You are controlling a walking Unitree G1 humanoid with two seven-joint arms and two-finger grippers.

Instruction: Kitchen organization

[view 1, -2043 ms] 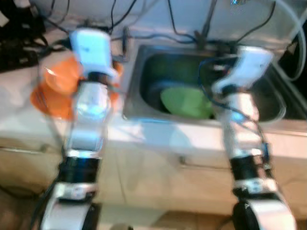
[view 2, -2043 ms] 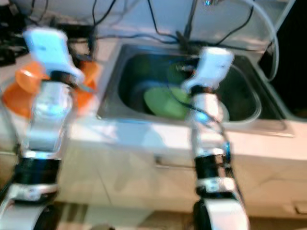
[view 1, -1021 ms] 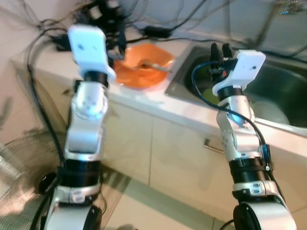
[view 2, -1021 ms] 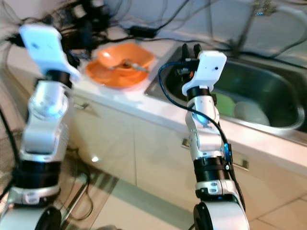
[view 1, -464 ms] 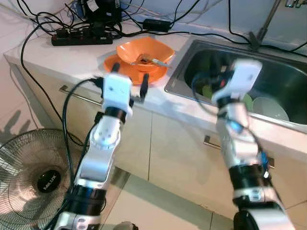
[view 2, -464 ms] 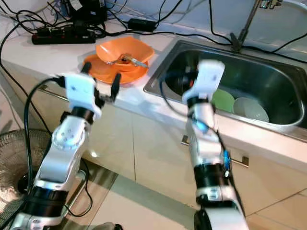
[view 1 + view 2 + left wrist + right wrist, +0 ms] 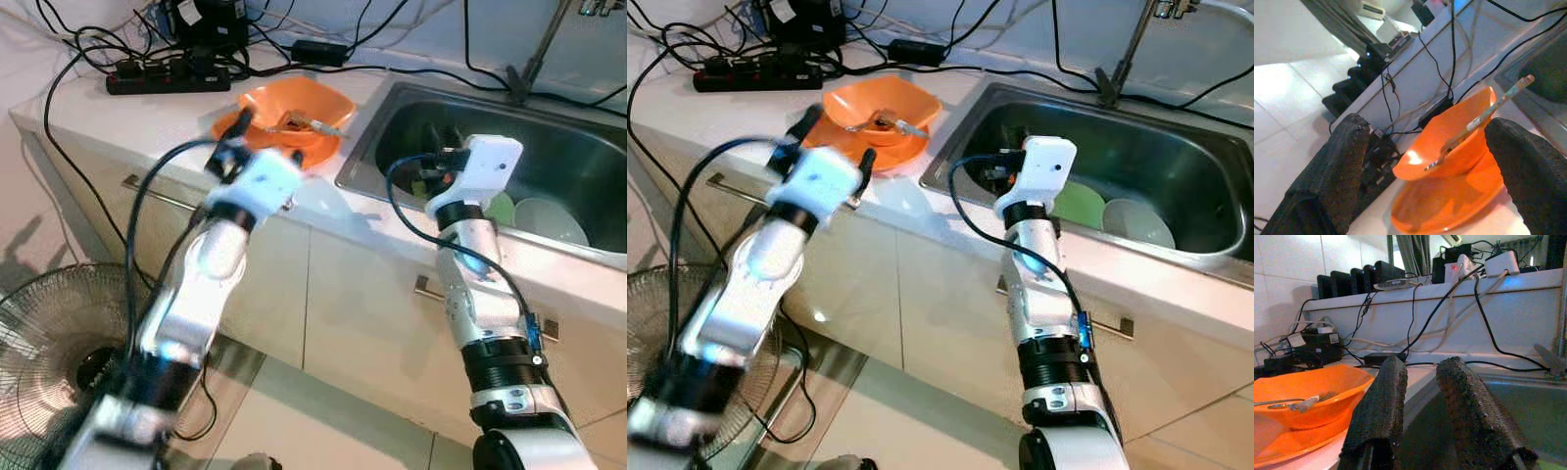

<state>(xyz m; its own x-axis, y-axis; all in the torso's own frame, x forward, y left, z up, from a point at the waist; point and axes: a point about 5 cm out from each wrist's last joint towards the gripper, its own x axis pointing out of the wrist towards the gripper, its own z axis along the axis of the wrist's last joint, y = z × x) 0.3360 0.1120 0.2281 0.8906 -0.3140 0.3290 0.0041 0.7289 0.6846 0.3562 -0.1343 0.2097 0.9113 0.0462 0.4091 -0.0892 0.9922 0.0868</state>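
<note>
An orange bowl (image 7: 299, 106) with a fork (image 7: 315, 123) in it sits on an orange plate (image 7: 257, 147) on the white counter (image 7: 147, 119), left of the steel sink (image 7: 372, 147). My left gripper (image 7: 268, 140) hovers open at the plate's near edge, and in the left wrist view the bowl (image 7: 1459, 142) lies ahead between the wide-spread fingers (image 7: 1342, 161). A green plate (image 7: 1080, 204) and a white bowl (image 7: 1136, 223) lie in the sink. At the sink's left rim, my right gripper (image 7: 439, 144) is held open, with nothing in it.
A black power strip (image 7: 167, 82) and tangled cables lie at the back of the counter. The faucet (image 7: 534, 49) rises behind the sink. A floor fan (image 7: 49, 343) stands at the lower left by the cabinet fronts, which carry a bar handle (image 7: 147, 191).
The camera has pulled back and turned left, then settled. My left arm swung in, its gripper turning and sinking toward the orange plate. The right gripper stays by the sink rim.
</note>
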